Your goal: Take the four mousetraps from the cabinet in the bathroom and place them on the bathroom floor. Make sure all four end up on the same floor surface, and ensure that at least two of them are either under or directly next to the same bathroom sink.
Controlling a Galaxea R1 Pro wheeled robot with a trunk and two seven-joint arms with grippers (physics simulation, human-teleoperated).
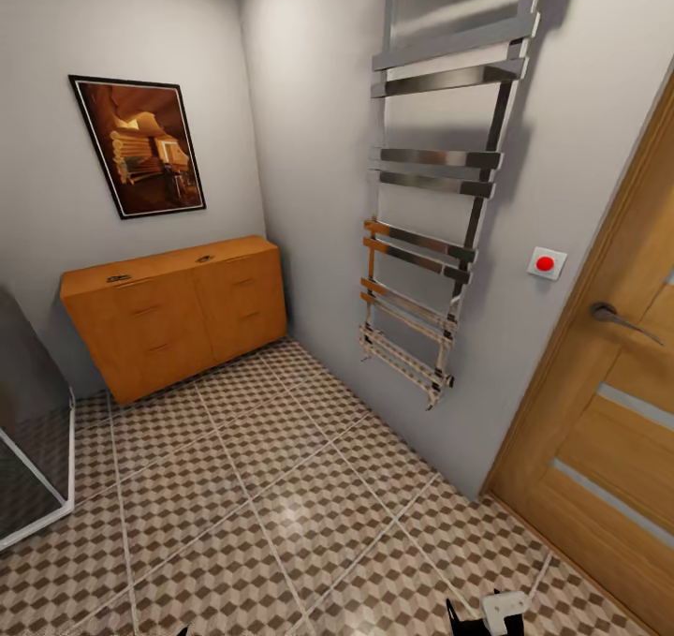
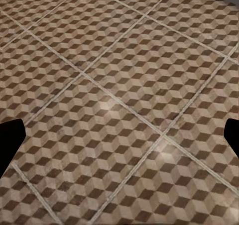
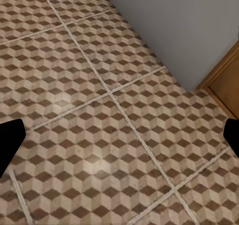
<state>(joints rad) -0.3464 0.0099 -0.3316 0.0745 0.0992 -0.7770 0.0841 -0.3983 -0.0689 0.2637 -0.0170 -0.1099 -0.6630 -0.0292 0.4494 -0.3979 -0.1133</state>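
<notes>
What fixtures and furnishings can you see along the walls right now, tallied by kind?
Orange-brown cabinet: 1
Framed picture: 1
Chrome towel rail: 1
Red wall button: 1
Wooden door: 1
Glass shower enclosure: 1
Total: 6
The cabinet's fronts look shut; two small things lie on its top, too small to identify.

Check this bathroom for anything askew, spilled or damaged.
Nothing stands out. The orange-brown wooden cabinet sits square against the wall with fronts shut, the framed picture hangs straight, and the cube-patterned tile floor shows no spills.
</notes>
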